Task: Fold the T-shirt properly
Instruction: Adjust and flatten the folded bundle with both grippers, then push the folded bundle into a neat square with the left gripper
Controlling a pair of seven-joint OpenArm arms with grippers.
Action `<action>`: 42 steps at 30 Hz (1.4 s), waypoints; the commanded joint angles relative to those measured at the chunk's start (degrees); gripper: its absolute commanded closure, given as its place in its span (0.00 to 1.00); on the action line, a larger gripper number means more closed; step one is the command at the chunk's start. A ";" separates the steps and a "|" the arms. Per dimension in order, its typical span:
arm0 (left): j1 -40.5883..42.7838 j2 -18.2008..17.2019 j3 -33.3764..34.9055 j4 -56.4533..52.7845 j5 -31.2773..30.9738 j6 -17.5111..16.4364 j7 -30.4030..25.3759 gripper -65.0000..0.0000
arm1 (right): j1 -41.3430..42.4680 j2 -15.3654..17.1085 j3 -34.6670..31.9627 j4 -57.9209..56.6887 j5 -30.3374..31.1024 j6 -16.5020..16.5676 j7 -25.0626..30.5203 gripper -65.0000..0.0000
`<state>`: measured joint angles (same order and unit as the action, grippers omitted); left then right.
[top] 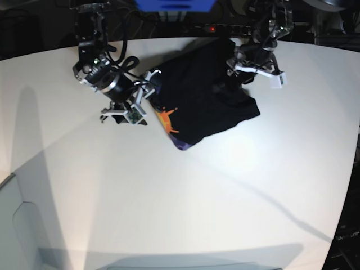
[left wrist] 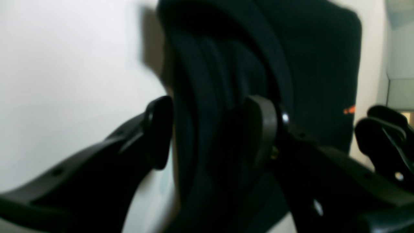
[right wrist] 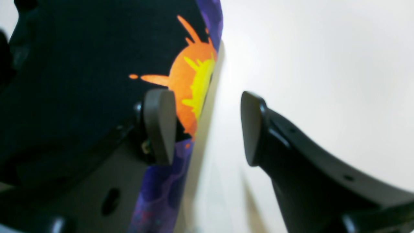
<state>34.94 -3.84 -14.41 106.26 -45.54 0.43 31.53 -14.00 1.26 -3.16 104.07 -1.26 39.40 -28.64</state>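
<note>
The black T-shirt (top: 205, 93) lies partly folded on the white table (top: 197, 197), with its orange sun print (top: 169, 119) and purple patch at its near-left edge. My left gripper (left wrist: 208, 132) is open. A thick bunched fold of the T-shirt (left wrist: 213, 97) stands between its jaws, and a thin gap shows at one finger. In the base view the left gripper (top: 233, 73) is at the shirt's far-right part. My right gripper (right wrist: 208, 129) is open and empty at the printed edge (right wrist: 190, 81), one finger over the cloth and one over bare table. It also shows in the base view (top: 147, 93).
A blue box (top: 174, 4) and cables sit beyond the table's far edge. The table's rim curves round at the right (top: 351, 169). In the left wrist view the other arm's black gripper (left wrist: 385, 139) shows close by the orange print (left wrist: 349, 110).
</note>
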 commanded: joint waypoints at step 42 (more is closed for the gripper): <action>-14.24 -14.93 15.78 -6.26 0.22 -0.65 -0.54 1.00 | 3.49 0.72 6.46 1.55 0.86 0.60 1.35 0.50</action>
<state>21.23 -18.61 1.76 98.94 -44.82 0.08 32.21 -11.16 1.93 3.49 104.40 -1.32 39.40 -28.95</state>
